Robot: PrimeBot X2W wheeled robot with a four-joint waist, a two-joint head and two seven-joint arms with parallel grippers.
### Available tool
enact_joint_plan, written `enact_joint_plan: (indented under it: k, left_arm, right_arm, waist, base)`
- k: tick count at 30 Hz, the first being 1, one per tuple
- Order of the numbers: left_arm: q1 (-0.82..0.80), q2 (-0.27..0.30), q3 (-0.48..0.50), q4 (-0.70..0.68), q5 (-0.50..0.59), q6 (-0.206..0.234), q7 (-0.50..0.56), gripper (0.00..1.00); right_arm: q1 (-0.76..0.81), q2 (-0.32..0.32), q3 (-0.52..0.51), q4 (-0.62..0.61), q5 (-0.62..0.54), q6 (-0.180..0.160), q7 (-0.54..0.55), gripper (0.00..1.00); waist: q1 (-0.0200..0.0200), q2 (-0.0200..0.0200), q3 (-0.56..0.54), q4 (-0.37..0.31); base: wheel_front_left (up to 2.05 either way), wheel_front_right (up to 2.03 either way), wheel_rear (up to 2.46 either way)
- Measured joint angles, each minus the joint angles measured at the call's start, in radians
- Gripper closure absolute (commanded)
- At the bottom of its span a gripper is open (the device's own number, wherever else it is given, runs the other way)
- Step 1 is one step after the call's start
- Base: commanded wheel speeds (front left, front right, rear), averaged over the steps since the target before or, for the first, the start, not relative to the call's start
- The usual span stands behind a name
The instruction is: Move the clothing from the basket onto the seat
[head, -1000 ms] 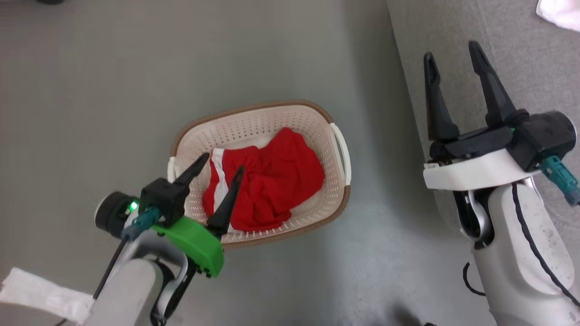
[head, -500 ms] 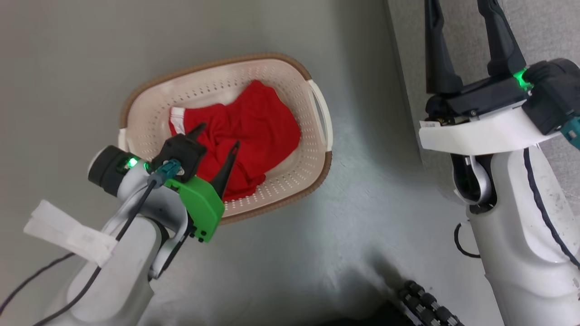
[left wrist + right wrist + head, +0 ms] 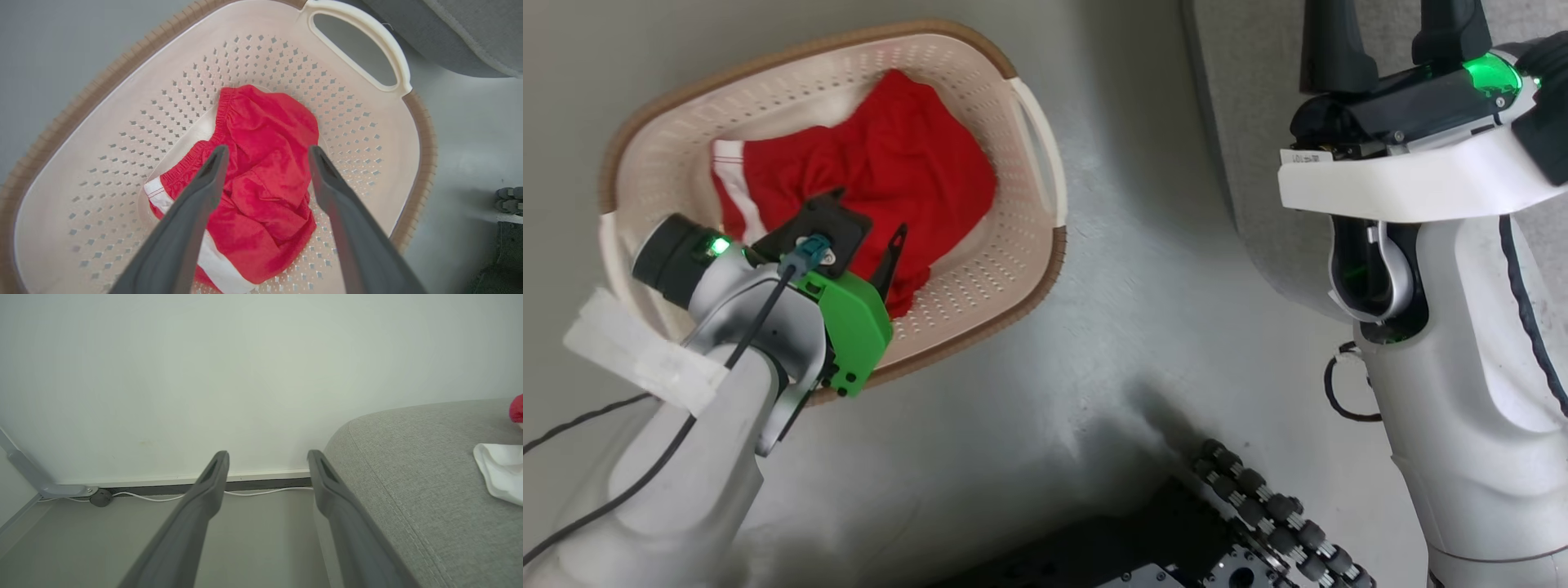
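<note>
hovering over the cream-white perforated plastic laundry basket with the brown woven-look rim point(image 3: 792, 41), the left gripper point(image 3: 267, 149) holds its two long dark fingers spread wide, with nothing caught between them. in the left wrist view the fingers straddle the crumpled bright red fabric clothing with white stripes point(image 3: 269, 134), which lies bunched on the basket's base. whether the tips touch the fabric cannot be told. the basket stands on the pale grey floor point(image 3: 1135, 286), just left of the large light grey upholstered seat point(image 3: 408, 465). the right gripper point(image 3: 267, 453) is also spread wide and empty, raised beside the seat's rounded corner and pointing at the far wall. a white cloth point(image 3: 498, 469) lies on the seat further right.

the likely next step is a descent and a pinch, and several things could spoil it. a shallow grasp would probably take only the top fold, so the rest trails, catches on the rim or drops to the floor on the way across. going too deep risks the tips jamming in the perforations or scraping the base. the basket looks light, so snagged fabric could drag or tip it. the carry to the right also passes near the raised right arm, so a clash there is possible.
</note>
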Motion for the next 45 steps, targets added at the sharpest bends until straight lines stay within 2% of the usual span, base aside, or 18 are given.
enact_joint_plan:
  k: [8,23,32,45]
  left_arm:
    - [-0.028,0.016,0.002,0.022,0.024,-0.001,0.032,0.00]
    - [-0.067,0.059,0.010,0.097,0.026,-0.010,0.127,0.00]
    - [-0.114,0.064,0.011,0.156,0.023,-0.018,0.173,0.00]
    - [-0.162,0.070,0.015,0.221,-0.013,-0.035,0.184,0.00]
  right_arm:
    - [-0.020,0.001,0.021,-0.010,0.054,-0.025,0.000,0.00]
    - [-0.022,0.006,0.043,-0.011,0.086,-0.044,0.000,0.00]
    - [-0.021,0.007,0.039,-0.011,0.082,-0.052,0.000,0.00]
    - [-0.017,0.007,0.054,-0.008,0.052,-0.053,0.000,0.00]
  waist:
    - [0.0000,0.0000,0.051,-0.062]
    - [-0.0001,0.0000,0.125,-0.145]
    - [-0.0001,0.0000,0.151,-0.151]
    - [-0.0001,0.0000,0.181,-0.128]
  base:
    - [0.00,0.00,0.00]
    - [0.00,0.00,0.00]
    - [0.00,0.00,0.00]
    - [0.00,0.00,0.00]
